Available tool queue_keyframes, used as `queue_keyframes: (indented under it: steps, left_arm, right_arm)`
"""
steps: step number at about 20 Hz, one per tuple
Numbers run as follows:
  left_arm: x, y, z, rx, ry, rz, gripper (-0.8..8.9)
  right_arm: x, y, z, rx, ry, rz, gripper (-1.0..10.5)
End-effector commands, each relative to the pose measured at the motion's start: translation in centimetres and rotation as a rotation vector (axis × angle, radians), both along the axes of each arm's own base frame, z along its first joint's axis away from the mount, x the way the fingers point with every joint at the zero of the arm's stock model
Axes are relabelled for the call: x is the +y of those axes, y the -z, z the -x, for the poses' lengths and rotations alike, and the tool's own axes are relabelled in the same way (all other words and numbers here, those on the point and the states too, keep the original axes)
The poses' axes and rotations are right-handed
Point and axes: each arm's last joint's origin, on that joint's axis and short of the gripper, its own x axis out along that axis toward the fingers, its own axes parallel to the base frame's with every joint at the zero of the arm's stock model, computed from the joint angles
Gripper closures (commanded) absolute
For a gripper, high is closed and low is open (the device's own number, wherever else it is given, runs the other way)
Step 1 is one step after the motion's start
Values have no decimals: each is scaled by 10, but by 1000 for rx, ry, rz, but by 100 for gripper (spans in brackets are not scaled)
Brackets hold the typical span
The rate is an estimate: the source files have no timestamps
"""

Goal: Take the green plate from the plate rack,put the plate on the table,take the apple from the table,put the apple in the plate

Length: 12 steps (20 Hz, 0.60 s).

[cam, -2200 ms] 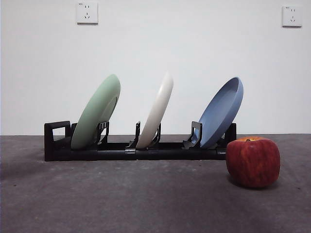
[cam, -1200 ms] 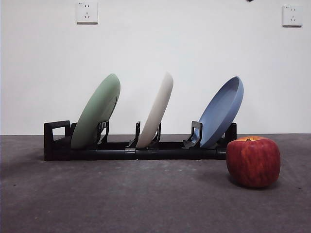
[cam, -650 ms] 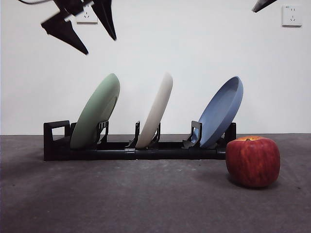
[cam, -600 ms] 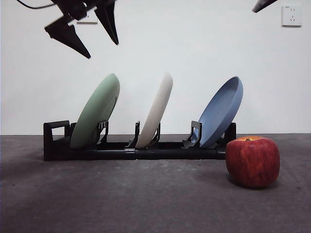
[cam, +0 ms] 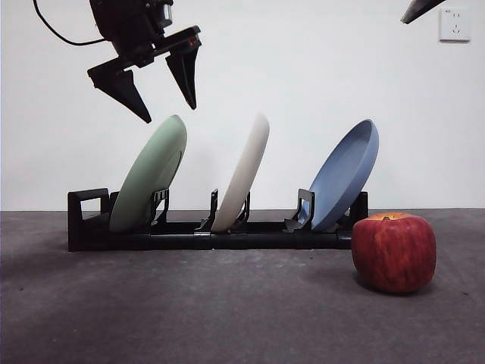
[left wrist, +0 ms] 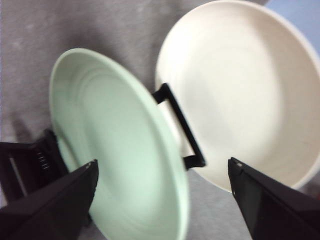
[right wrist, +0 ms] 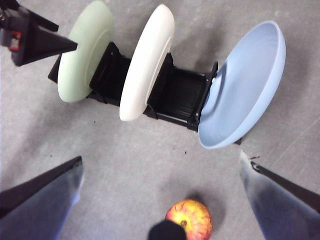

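With jaws apart above the green plate, the left gripper should straddle its top rim squarely, clear of the white plate, before closing.

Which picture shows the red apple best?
The front view: the apple sits whole and close on the table, right of the plate rack. The right wrist view shows it small, partly hidden at the edge. The left wrist view misses it.

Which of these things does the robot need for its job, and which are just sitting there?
Needed: green plate, plate rack, apple, table, left tool open above the green plate.
Just there: cream-white plate, blue plate, wall sockets.
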Motion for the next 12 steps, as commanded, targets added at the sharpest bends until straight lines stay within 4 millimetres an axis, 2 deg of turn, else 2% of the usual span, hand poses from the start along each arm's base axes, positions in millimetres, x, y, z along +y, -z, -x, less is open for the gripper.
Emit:
queue_keyframes:
  steps: [1,8,9,11,12]
  left_arm:
    - [-2,9,-7,1,-2,-26,382]
    - [-4,18,-12,18,-6,-27,383]
    - [-4,18,-12,21,-5,-27,451]
    - [-6,18,-11,22,4,-23,663]
    - [-7,18,-11,20,8,-24,735]
  right_arm:
    - [1,1,-2,0,-4,4,289]
    - [1,1,-2,0,-3,4,289]
    - [1,1,-2,0,-3,4,289]
    - [1,1,-2,-1,-2,5,289]
    - [1,1,-2,-3,5,13,289]
